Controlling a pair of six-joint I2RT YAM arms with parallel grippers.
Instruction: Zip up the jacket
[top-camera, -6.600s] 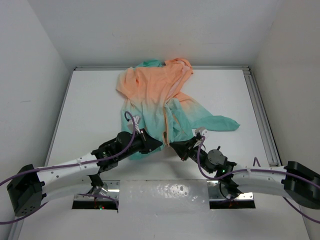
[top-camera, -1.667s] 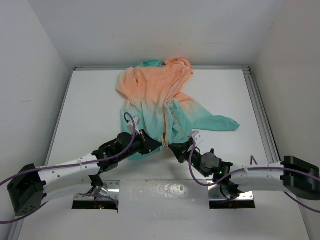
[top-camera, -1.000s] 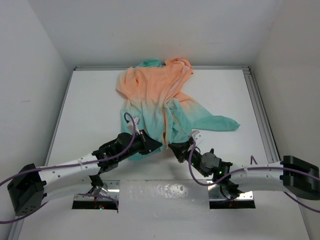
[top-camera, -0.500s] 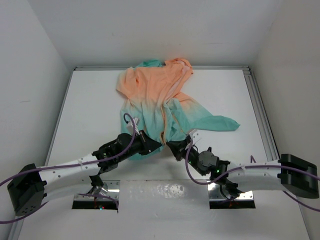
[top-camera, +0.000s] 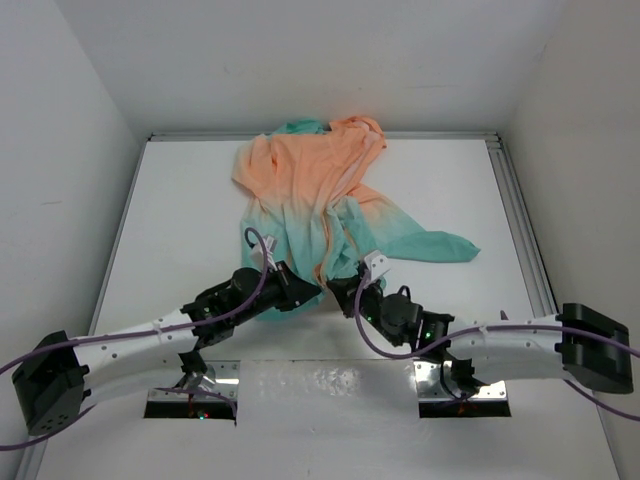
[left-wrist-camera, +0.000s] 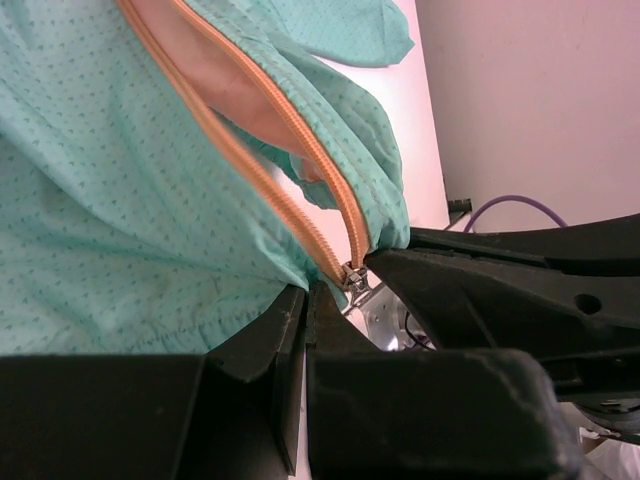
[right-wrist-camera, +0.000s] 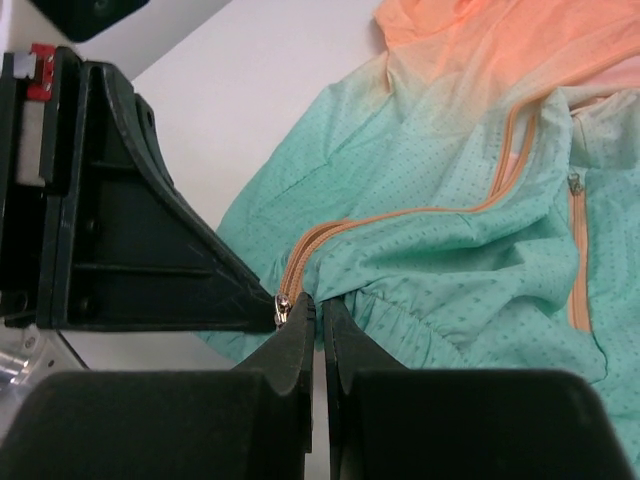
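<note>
The jacket (top-camera: 310, 190) lies spread on the white table, peach half toward the far edge, teal half toward me. My left gripper (top-camera: 308, 292) and right gripper (top-camera: 333, 288) meet tip to tip at the teal hem, at the foot of the orange front zipper. In the left wrist view the left gripper (left-wrist-camera: 308, 296) is shut on the hem just left of the metal slider (left-wrist-camera: 354, 281). In the right wrist view the right gripper (right-wrist-camera: 320, 306) is shut on teal fabric just right of the slider (right-wrist-camera: 282, 306). Above the slider the two zipper tapes (left-wrist-camera: 240, 160) run apart.
One teal sleeve (top-camera: 440, 245) stretches out to the right. A metal rail (top-camera: 520, 220) borders the table's right side, with grey walls close on both sides. Bare white table (top-camera: 180, 220) lies left of the jacket. A short pocket zipper (right-wrist-camera: 575, 260) shows on the right panel.
My right arm has slid left and forward, carrying its side of the hem up against the left gripper. The left arm has barely moved. Both grippers stay shut.
</note>
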